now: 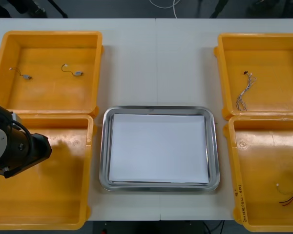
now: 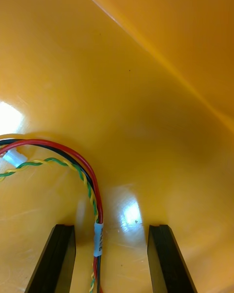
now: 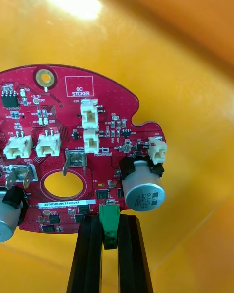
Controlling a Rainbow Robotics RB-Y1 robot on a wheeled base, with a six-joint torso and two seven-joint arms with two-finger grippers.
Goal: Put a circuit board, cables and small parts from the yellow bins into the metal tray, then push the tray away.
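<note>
Front: the left arm (image 1: 17,146) hangs over the near yellow bin (image 1: 49,195) just left of the metal tray (image 1: 103,146). Right wrist: the right tool (image 2: 111,229) stands spread astride a red and yellow cable (image 2: 99,234). Left wrist: the left tool (image 3: 109,220) pinches the green connector (image 3: 109,212) of the red circuit board (image 3: 63,122).

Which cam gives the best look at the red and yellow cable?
Right wrist view: the red and yellow cable runs close up between the open right gripper's fingers. Front view has it small at the picture's edge in the near right yellow bin. Left wrist view faces the circuit board the left gripper holds.
</note>
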